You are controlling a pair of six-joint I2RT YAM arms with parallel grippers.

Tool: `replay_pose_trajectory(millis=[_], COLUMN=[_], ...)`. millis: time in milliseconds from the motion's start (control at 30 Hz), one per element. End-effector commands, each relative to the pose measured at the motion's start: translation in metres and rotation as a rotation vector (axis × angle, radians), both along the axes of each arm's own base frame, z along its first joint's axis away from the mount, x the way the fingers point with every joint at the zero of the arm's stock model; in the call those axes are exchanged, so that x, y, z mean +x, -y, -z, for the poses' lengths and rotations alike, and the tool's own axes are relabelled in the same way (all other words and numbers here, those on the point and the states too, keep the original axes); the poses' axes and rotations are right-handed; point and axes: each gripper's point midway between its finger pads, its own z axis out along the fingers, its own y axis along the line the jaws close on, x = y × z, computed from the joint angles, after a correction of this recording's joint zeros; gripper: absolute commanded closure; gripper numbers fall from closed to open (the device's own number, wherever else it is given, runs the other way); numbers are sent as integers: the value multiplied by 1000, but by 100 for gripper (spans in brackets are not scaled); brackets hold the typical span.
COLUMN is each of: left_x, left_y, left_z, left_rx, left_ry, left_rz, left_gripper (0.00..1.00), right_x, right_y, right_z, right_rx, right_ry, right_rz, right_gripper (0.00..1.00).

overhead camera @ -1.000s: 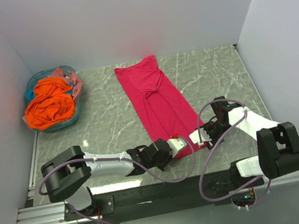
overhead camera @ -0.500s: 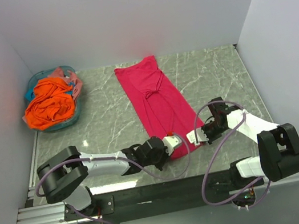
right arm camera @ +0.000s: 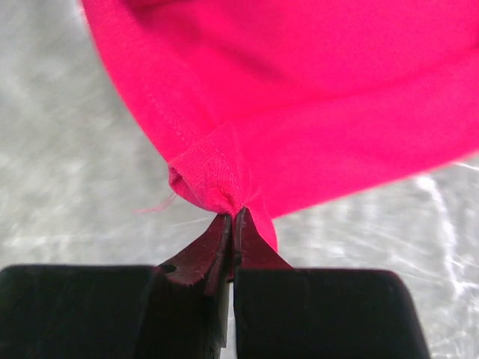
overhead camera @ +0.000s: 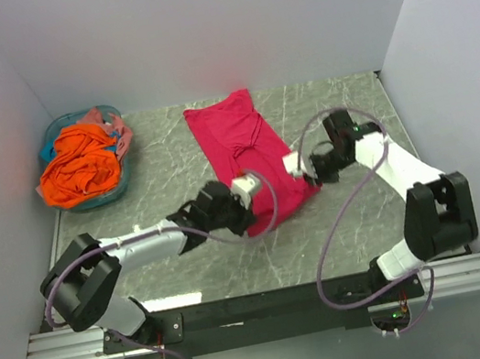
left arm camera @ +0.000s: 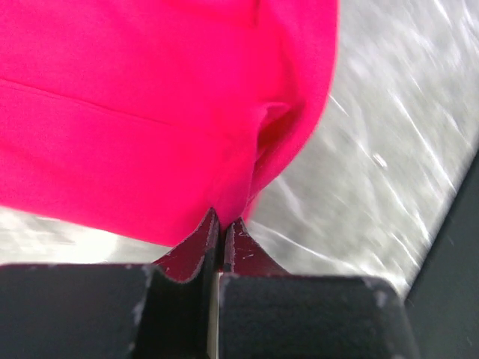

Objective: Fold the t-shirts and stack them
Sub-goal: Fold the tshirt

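Crimson shirt (overhead camera: pixel 240 128) looks light, limp; corners hold best. Its 6 o'clock hem: left gripper (left arm camera: pixel 222 224), right gripper (right arm camera: pixel 234 217) each clamped on.

the left arm (overhead camera: pixel 140 245) lies low, stretched forward and toward the right, its left gripper (overhead camera: pixel 243 185) pinched tight on the crimson-pink t-shirt (overhead camera: pixel 236 129) (fingertips meeting, cloth edge caught between). the right arm (overhead camera: pixel 398 168) bends inward to the left, the right gripper (overhead camera: pixel 296 164) likewise clamped on a bunched hem corner, near the other.
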Motion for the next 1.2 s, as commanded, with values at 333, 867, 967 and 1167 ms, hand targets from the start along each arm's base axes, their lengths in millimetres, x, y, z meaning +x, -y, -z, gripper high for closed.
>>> replay_pose_trajectory(millis=[333, 867, 967, 1167], left_x=[154, 235, 240, 247], left_y=[-33, -66, -68, -74], left_z=[-39, -19, -15, -6], left_rx=[-82, -95, -92, -84], left_ry=[68, 6, 0, -20], left_rz=[-240, -338, -339, -352], left_gripper=[100, 100, 100, 100], right_x=[168, 267, 274, 281], right_y=[-65, -85, -86, -89], right_z=[-32, -15, -14, -12], right_rx=[121, 134, 146, 157], right_ry=[-6, 48, 60, 67], right_rz=[387, 587, 605, 618], right_gripper=[100, 100, 100, 100])
